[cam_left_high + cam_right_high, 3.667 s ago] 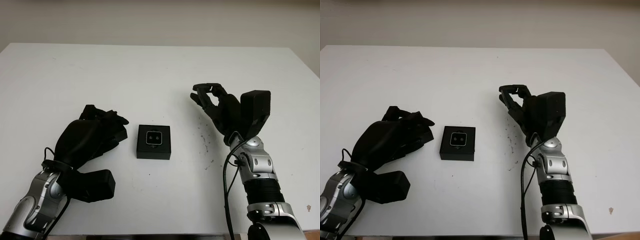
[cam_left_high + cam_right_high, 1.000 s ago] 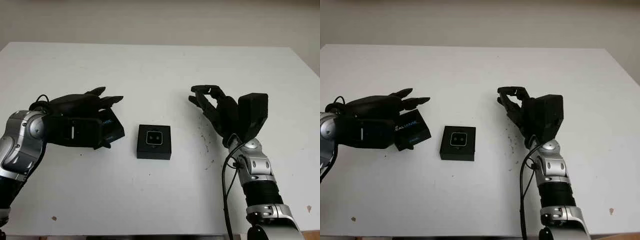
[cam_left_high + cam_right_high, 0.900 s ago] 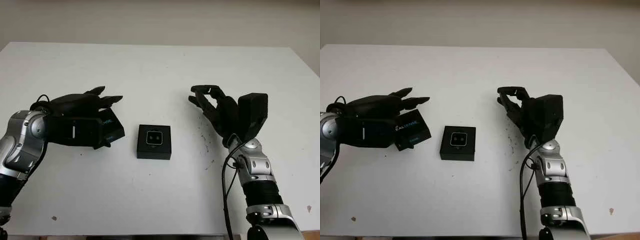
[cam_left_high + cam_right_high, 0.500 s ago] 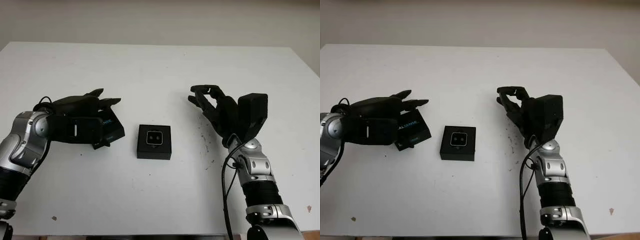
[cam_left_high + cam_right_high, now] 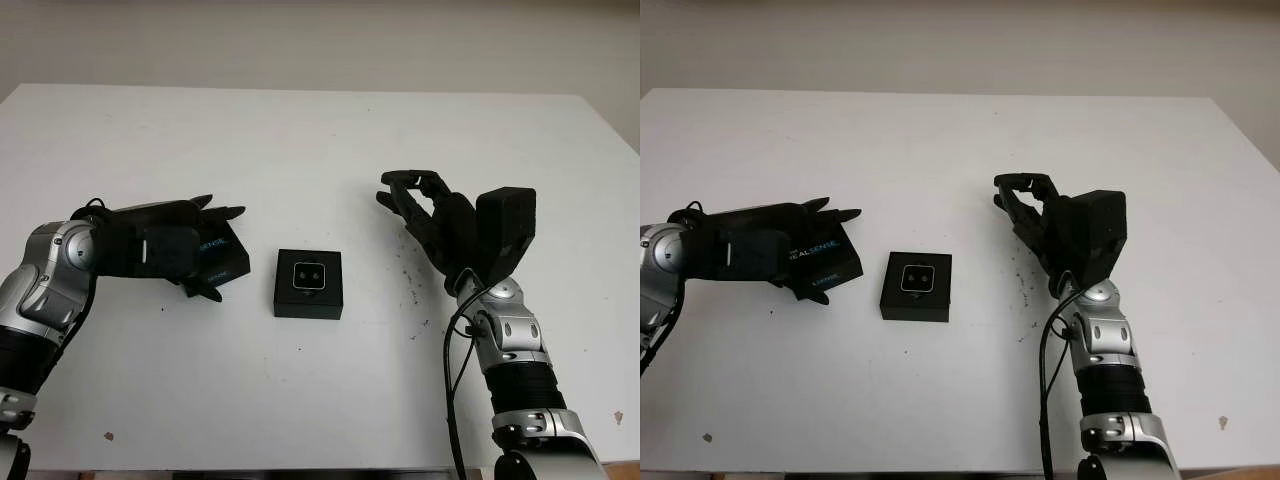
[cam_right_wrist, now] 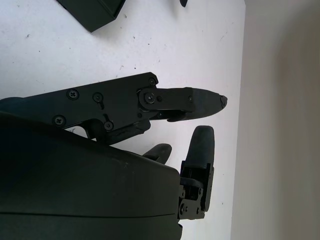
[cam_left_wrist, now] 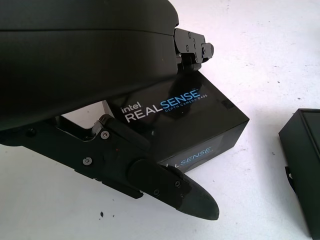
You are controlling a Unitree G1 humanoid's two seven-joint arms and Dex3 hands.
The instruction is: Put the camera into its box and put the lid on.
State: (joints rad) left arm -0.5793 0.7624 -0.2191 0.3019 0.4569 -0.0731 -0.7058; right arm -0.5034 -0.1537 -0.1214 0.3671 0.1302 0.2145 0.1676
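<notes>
Left hand (image 5: 165,250): your fingers (image 7: 170,187) are open around the lid (image 7: 185,117), low over the table (image 5: 320,150), just beside the box.
Right hand (image 5: 440,225): raised on the box's far side, open, holding nothing.
Camera (image 5: 307,275): already seated in the open box (image 5: 308,284).
Risk: the lid looks skewed on the table; lowered askew, it may catch a rim, jam, or push the box away.
Cause: nothing braces the box.

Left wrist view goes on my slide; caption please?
Left hand is open around the black RealSense-printed cardboard lid on the white table, beside the open black box.
</notes>
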